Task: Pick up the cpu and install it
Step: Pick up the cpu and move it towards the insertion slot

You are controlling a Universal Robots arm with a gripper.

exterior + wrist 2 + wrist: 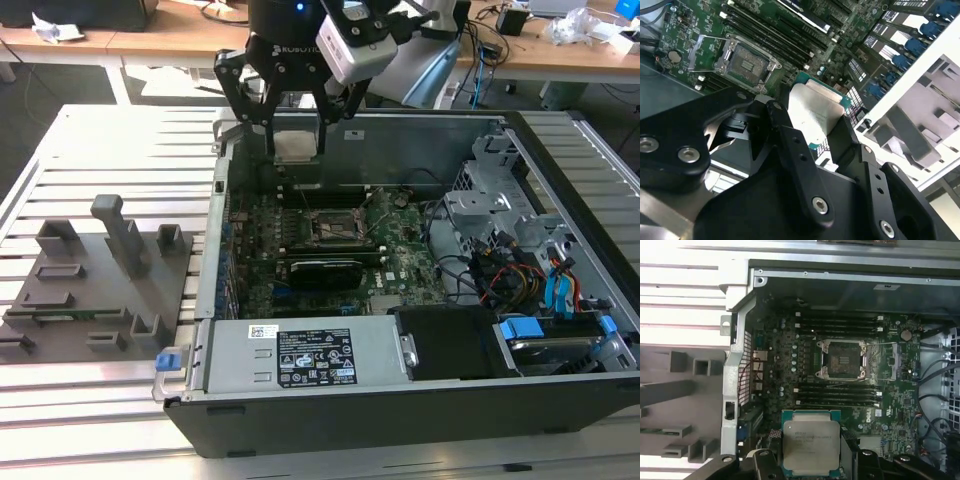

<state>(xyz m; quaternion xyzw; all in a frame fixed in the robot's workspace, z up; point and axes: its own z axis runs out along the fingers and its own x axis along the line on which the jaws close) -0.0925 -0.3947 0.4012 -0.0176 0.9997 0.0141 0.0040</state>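
Nearest me in the exterior view I count one black computer case (400, 420), lying open, with one grey metal box (300, 355) bearing a white label along its near side. To the exterior view's left, on the slatted metal table (80, 410), sits one grey plastic fixture plate (90, 290) with several upright blocks.

Deeper in the case lies one green motherboard (400, 265). It carries one black square socket with a metal frame (333, 225), its contact field uncovered. Two banks of long black memory slots (837, 395) flank the socket, one on either side.

Further back, the single black arm comes down from above, its black two-finger gripper (297, 135) pointing down near the case's far wall. The fingers (785, 130) are clamped on opposite edges of one small flat square cpu (811, 447), which has a silvery metal top and a green rim. I see it held in the air above the motherboard, apart from the socket. Beyond run wooden desks (150, 40).
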